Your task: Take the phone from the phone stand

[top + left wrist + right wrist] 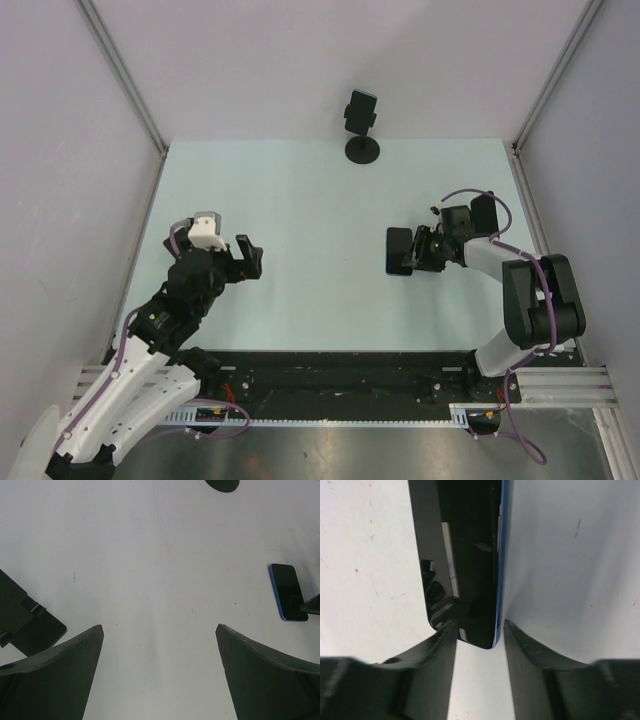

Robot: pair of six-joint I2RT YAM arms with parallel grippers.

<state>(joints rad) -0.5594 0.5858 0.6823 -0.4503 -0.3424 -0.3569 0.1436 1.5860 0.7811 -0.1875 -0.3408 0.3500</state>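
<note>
Leftmost, left gripper [248,258] above the pale table [300,190], jaws spread wide, both dark fingers [60,675] framing bare tabletop in the wrist view. Farther right, at the table's far edge, phone stand [362,128] upright on its round base. Right of centre, phone [398,250] well apart from the stand, screen dark, blue rim showing. Right gripper [414,250] at its right end, the 2 jaws drawn close about that end; pinching or merely flanking, cannot tell.

Robotics laboratory test cell; pale table [300,200] enclosed by plain white panels [60,150] on aluminium posts [125,80]; left arm [150,340] and right arm [530,300] mounted on an aluminium rail [560,382]; purple cabling [468,192] exposed.
</note>
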